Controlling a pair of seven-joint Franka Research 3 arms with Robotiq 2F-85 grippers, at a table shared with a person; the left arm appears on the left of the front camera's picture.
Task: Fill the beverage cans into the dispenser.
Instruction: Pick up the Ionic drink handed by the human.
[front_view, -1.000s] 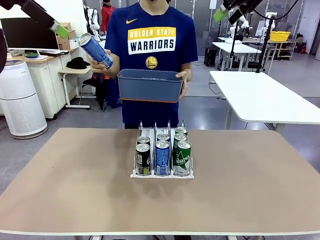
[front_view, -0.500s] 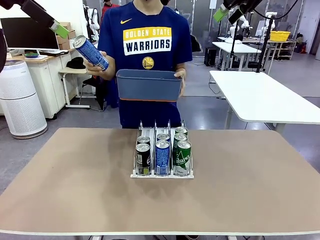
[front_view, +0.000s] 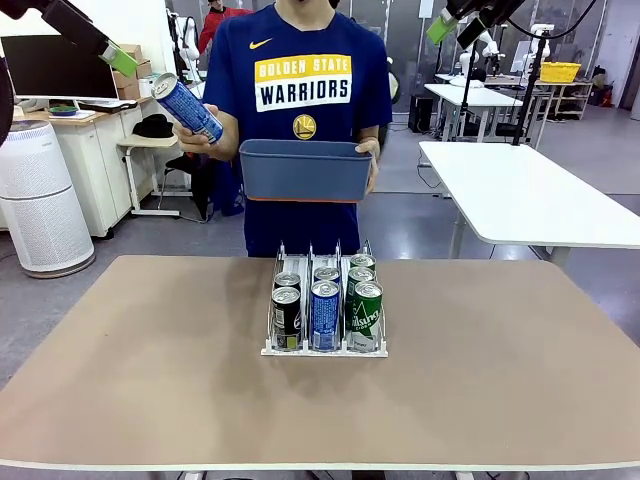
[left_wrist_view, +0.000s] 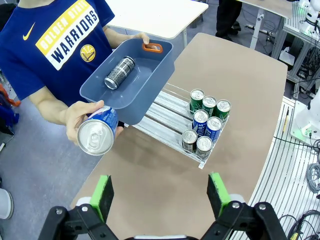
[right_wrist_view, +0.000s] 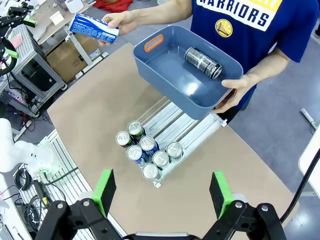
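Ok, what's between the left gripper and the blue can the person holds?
Nothing solid: in the left wrist view, the left gripper, jaws open, faces the blue can across free air, bare table beneath.

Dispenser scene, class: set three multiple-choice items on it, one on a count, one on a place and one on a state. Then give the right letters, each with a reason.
1. How many cans stand in the dispenser?
A five
B seven
C nine

2. Where is the blue can that is outside it?
A in the person's hand
B on the table
C on the floor

3. How does the black can sit in the tub?
A upright
B upside down
C lying on its side

Answers:
1 B: the lanes hold two, two and three silver tops.
2 A: fingers wrap the can, which is held up beside the tub.
3 C: its length runs along the tub's floor.
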